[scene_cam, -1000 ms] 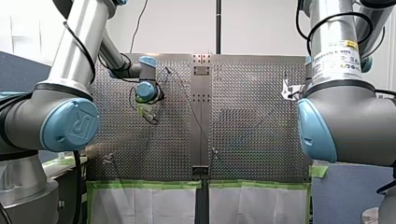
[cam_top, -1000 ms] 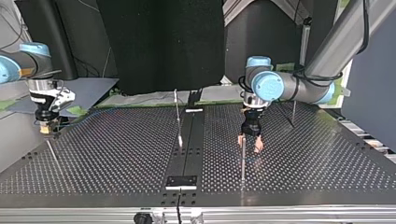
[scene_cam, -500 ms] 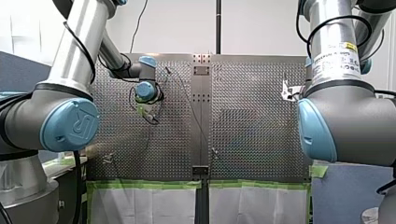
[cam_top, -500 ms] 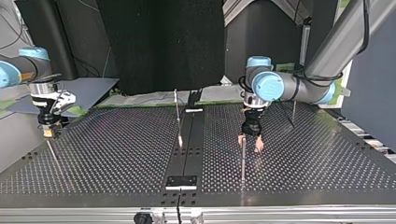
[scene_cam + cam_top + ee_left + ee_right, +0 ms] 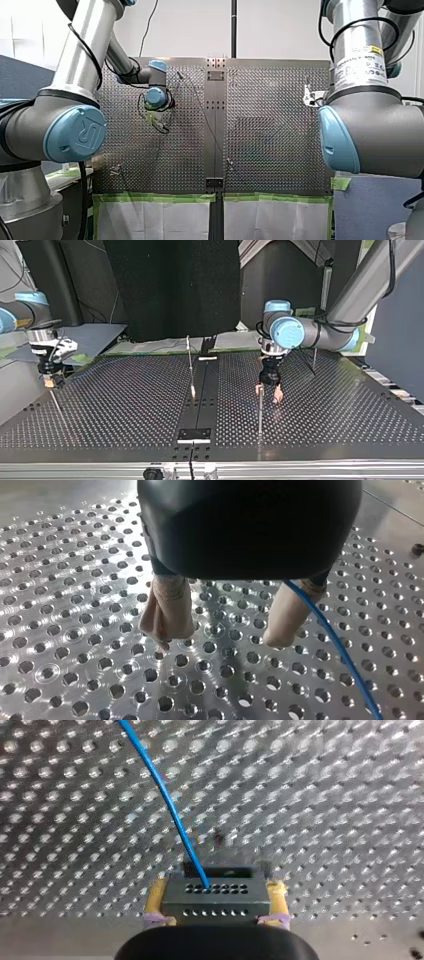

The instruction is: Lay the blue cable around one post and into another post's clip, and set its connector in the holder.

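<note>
In the right wrist view my right gripper (image 5: 216,919) is shut on a black connector (image 5: 216,896), yellow pads on both its sides. The blue cable (image 5: 165,790) runs from the connector away over the perforated plate. In the top view this gripper (image 5: 48,381) hangs low at the plate's left edge. My left gripper (image 5: 220,642) is open over the plate, with nothing between its beige fingers (image 5: 167,612). The blue cable (image 5: 336,642) passes beside one of those fingers. In the top view my left gripper (image 5: 268,393) stands right of centre, one finger next to a thin post (image 5: 260,412).
A second thin post (image 5: 190,365) stands at the plate's middle and a third (image 5: 314,358) at the back right. A black plate (image 5: 194,435) lies on the centre strip near the front edge. My right arm's big elbow (image 5: 370,130) hides the front view's right side.
My right gripper, still holding the connector, has shifted a little at the top view's left edge. My left gripper has stayed in place, open.
</note>
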You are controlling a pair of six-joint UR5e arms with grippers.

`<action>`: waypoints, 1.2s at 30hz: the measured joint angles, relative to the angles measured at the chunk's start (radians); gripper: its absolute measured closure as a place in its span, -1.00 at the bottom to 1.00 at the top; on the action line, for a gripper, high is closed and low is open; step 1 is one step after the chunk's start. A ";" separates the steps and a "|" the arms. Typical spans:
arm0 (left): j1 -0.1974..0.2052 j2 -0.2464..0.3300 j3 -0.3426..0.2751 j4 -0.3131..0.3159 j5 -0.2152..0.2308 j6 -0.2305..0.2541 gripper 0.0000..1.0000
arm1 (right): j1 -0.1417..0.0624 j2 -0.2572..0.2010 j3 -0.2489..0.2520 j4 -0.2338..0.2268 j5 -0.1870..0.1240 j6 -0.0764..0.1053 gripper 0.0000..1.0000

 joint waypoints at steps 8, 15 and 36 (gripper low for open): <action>0.000 0.000 0.000 -0.002 -0.001 0.002 -1.00 | -0.006 0.007 -0.001 -0.005 -0.025 0.000 0.99; 0.000 0.000 0.000 -0.002 -0.002 0.002 -1.00 | -0.008 0.008 -0.001 -0.026 -0.045 0.001 0.99; 0.000 0.000 0.000 -0.002 0.000 0.005 -1.00 | -0.009 0.008 -0.001 -0.047 -0.069 0.008 0.99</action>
